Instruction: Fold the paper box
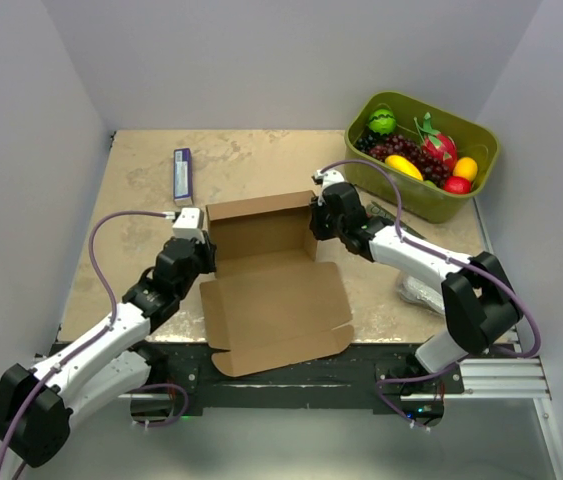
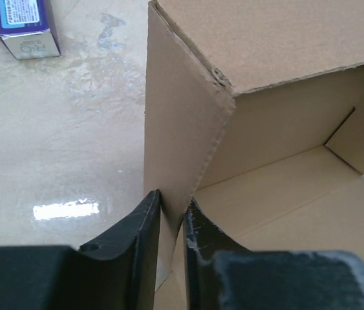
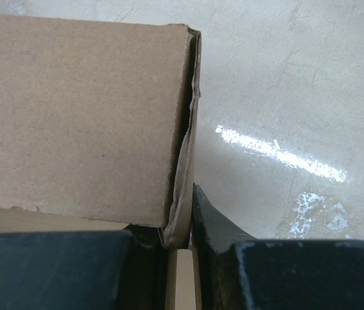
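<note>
Your left gripper (image 2: 172,201) pinched on the upright left wall of the paper box (image 1: 261,262), your right gripper (image 3: 183,213) clamped on its right wall, box mid-way across the table (image 1: 141,205), wide flap flat over the near edge, fruit bin (image 1: 429,208) far right.

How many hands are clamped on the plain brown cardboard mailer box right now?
2. The left hand pinches the upright left wall of the brown cardboard box; the right hand pinches its upright right wall.
</note>
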Controlling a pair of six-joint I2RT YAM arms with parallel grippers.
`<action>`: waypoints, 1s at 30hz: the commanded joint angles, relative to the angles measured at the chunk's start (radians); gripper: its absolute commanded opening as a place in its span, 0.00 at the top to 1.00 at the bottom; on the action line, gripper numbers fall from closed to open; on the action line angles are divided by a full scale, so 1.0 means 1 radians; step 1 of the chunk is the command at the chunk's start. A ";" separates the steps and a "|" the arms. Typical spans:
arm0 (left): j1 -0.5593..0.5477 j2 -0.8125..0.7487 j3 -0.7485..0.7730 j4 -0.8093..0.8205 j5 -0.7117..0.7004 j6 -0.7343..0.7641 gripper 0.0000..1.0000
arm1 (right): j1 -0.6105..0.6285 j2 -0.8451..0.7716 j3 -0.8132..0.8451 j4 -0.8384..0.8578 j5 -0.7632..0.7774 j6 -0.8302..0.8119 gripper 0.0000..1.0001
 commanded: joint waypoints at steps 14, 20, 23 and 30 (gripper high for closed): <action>-0.029 0.023 0.007 0.060 -0.034 -0.009 0.84 | 0.001 0.046 -0.056 0.105 0.090 0.079 0.67; -0.036 0.019 0.008 0.060 -0.023 -0.014 0.89 | 0.001 0.059 -0.073 0.147 0.139 0.116 0.78; -0.044 0.005 0.007 0.063 -0.031 -0.018 0.94 | 0.009 0.082 -0.050 0.118 0.202 0.148 0.94; -0.064 0.009 0.007 0.071 -0.061 -0.018 0.98 | 0.029 0.135 0.004 0.026 0.369 0.178 1.00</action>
